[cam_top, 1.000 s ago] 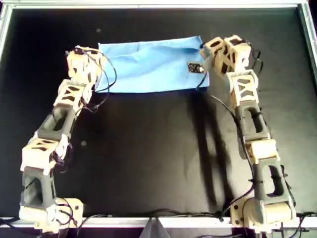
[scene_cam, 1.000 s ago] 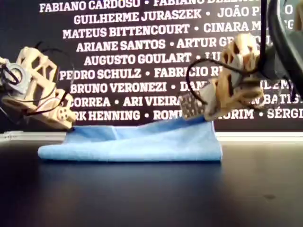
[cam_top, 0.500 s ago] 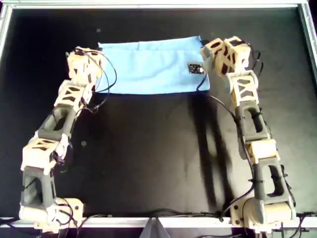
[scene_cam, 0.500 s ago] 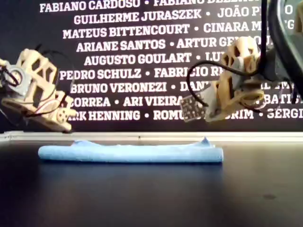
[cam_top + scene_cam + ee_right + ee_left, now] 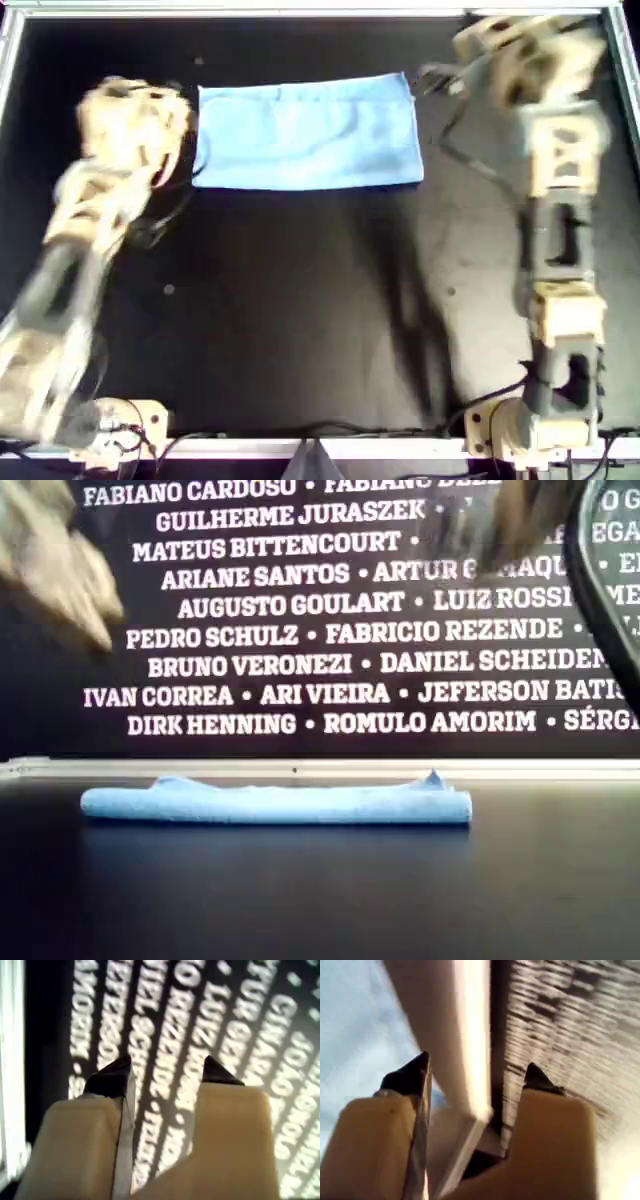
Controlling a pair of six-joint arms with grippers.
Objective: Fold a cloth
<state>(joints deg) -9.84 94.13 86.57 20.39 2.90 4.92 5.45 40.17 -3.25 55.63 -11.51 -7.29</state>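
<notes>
Cloth [image 5: 308, 131] lies folded into a flat rectangular band on the black table [image 5: 300, 320], toward the far edge in the overhead view; in the exterior view it [image 5: 275, 804] sits as a low strip in front of the name-covered wall [image 5: 340, 630], one small corner peak raised at its right end. Nothing touches it. Left gripper [image 5: 476, 1077]: jaws spread wide, empty, pale frame rail and dark textured surface between the tips. Right gripper [image 5: 165, 1072]: jaws apart, empty, facing the lettered wall. Both arms motion-blurred in the overhead view, one [image 5: 120, 140] just beside the cloth's left end, the other [image 5: 530, 70] near its right end, apart from it.
</notes>
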